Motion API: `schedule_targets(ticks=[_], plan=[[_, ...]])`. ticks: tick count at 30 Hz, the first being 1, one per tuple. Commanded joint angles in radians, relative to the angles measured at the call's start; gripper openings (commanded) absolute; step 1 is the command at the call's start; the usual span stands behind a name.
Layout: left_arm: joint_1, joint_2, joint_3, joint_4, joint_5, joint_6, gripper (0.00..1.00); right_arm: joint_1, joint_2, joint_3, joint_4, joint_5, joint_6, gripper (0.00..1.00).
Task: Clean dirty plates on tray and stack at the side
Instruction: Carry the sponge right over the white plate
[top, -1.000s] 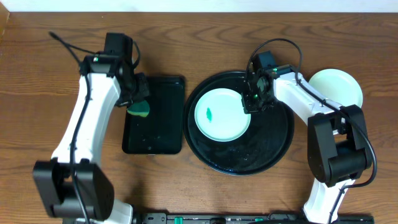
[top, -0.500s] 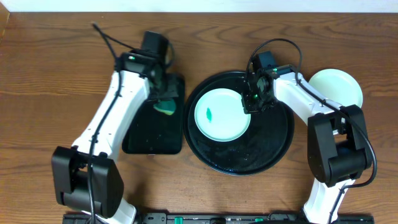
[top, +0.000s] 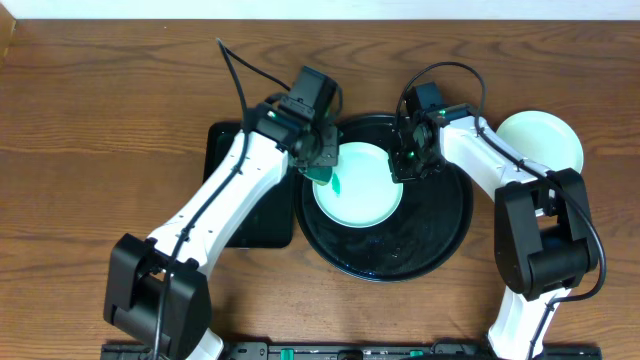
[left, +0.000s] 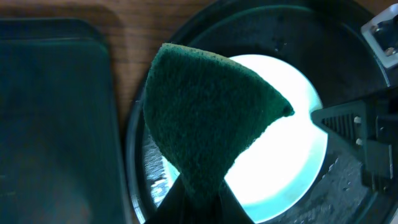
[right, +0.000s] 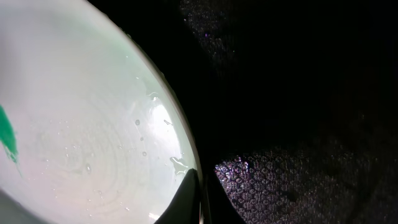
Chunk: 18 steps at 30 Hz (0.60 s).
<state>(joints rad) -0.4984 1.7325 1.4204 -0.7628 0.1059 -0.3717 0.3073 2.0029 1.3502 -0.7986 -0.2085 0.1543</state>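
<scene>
A pale mint plate (top: 360, 190) with a small green smear (top: 336, 184) lies in the round black tray (top: 420, 250). My left gripper (top: 322, 165) is shut on a dark green sponge (left: 205, 118), which hangs over the plate's left edge. My right gripper (top: 405, 170) is shut on the plate's right rim. In the right wrist view its fingers (right: 200, 186) pinch the wet rim of the plate (right: 81, 124), with the smear (right: 6, 134) at the far left. Another mint plate (top: 545, 140) sits on the table right of the tray.
A rectangular black tray (top: 250, 215) lies left of the round one, partly under my left arm. The round tray's wet floor (right: 298, 93) shows right of the plate. Wooden table surrounds both trays.
My left arm has carried the sponge rightward from the rectangular tray to over the plate's left edge. The right arm and the plate have not moved.
</scene>
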Motion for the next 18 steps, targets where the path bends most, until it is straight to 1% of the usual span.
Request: schedule_targets(ticks=[1,7,11,18], plan=[[-0.019,-0.004,-0.038,0.041,0.002,-0.067,0.07,0.022,0.015,-0.004,0.001,-0.033,0.002,0.01],[-0.023,-0.003,-0.086,0.115,0.002,-0.099,0.07,0.022,0.015,-0.004,-0.002,-0.033,0.002,0.01],[-0.023,0.018,-0.091,0.117,0.002,-0.122,0.07,0.022,0.015,-0.004,-0.001,-0.033,0.002,0.01],[-0.024,0.083,-0.091,0.122,0.002,-0.124,0.07,0.023,0.015,-0.004,-0.001,-0.033,0.002,0.01]])
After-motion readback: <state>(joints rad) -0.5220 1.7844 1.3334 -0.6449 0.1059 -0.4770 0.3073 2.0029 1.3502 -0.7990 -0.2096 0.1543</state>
